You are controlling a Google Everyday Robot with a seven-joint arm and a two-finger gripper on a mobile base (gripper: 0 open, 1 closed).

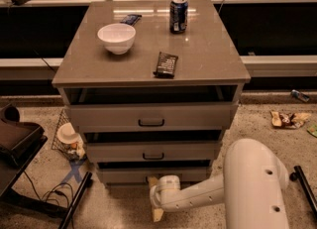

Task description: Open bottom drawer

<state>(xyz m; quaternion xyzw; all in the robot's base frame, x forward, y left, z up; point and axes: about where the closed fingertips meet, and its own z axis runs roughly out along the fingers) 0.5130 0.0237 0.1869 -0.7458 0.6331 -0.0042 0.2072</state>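
Note:
The grey-beige cabinet [148, 59] has three drawers, each with a small black bar handle. The top drawer [151, 116] and middle drawer [152, 151] show their handles. The bottom drawer [124, 175] is the lowest and narrowest, with a dark gap above its front. My gripper [154, 186] sits low at the end of the white arm [198, 198], below the middle of the bottom drawer's front. That drawer's handle shows above it.
On the cabinet top stand a white bowl [117, 37], a soda can [178, 15], a dark snack bar [166, 64] and a blue packet [130, 19]. A wire basket [67, 141] and a black stand [20, 143] are on the left floor. Wrappers [290, 119] lie on the right.

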